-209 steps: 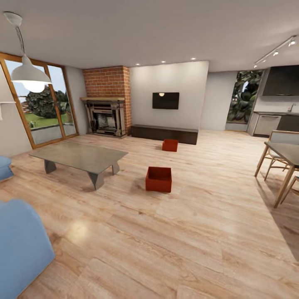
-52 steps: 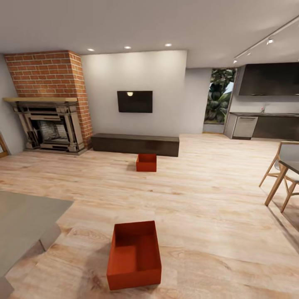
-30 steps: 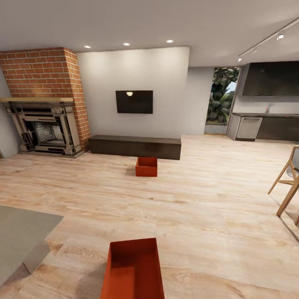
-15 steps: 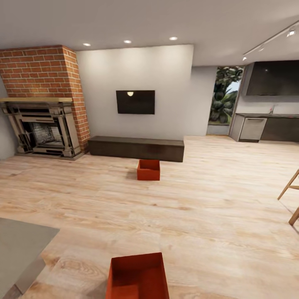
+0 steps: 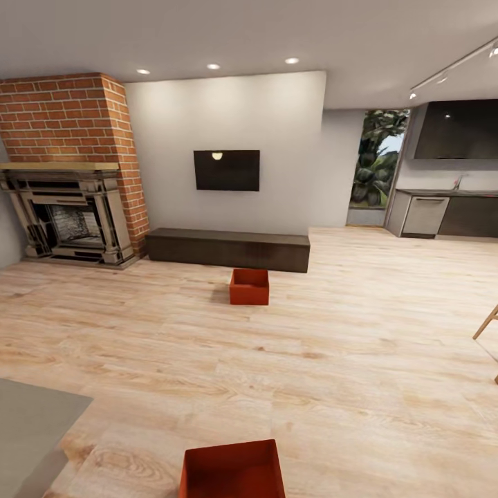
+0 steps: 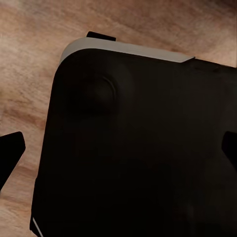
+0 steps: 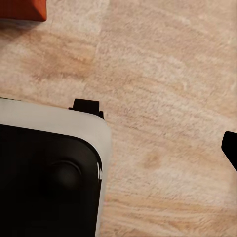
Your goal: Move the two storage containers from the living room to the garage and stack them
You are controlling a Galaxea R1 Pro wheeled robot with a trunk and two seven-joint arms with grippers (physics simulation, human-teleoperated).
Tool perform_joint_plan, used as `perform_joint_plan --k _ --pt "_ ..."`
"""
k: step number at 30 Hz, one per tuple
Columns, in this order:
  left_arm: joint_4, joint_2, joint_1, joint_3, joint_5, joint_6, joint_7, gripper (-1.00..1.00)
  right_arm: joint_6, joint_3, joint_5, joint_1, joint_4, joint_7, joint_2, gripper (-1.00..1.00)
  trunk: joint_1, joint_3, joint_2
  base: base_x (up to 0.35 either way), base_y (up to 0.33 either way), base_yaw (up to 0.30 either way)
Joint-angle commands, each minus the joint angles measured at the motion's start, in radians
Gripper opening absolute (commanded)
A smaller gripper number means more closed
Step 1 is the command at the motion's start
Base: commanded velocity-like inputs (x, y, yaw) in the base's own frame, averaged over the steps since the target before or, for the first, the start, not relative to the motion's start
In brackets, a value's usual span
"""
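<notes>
- Head view: living room, light wood plank floor (image 5: pixel 360 360). Near storage container (image 5: pixel 232 472) sits on the planks at the frame's bottom edge, cut off, open top up.
- Far storage container (image 5: pixel 250 286) sits on the floor just in front of the long dark bench (image 5: pixel 228 250), apart from it.
- Brick fireplace (image 5: pixel 69 173) at left, black TV (image 5: pixel 227 170) on the white wall above the bench. No readable writing anywhere.
- Left wrist view: dark robot base (image 6: pixel 138 143) over planks; left claw fingertip (image 6: pixel 10 153) at the edge, state can't tell.
- Right wrist view: base corner (image 7: pixel 49 173), a red container corner (image 7: pixel 22 10) at the frame edge; right claw fingertip (image 7: pixel 230 145) barely visible, state can't tell.
</notes>
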Motion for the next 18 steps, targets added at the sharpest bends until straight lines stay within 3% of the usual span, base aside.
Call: perform_joint_plan --k 1,10,18 --pt "0.000 0.000 0.000 0.008 0.002 -0.002 0.001 1.00 -0.006 0.009 -0.008 -0.001 0.003 -0.001 0.000 1.00 0.000 -0.001 -0.001 0.012 0.002 0.000" --pt "0.000 0.000 0.000 0.010 0.009 -0.004 0.004 1.00 -0.006 0.010 -0.007 -0.001 0.003 -0.003 0.000 1.00 0.000 -0.001 -0.001 0.003 0.000 0.000" --pt "0.000 0.000 0.000 0.009 0.037 -0.005 0.008 1.00 -0.006 0.010 -0.006 -0.001 0.003 -0.003 0.001 1.00 0.000 -0.001 -0.001 0.000 0.000 0.010"
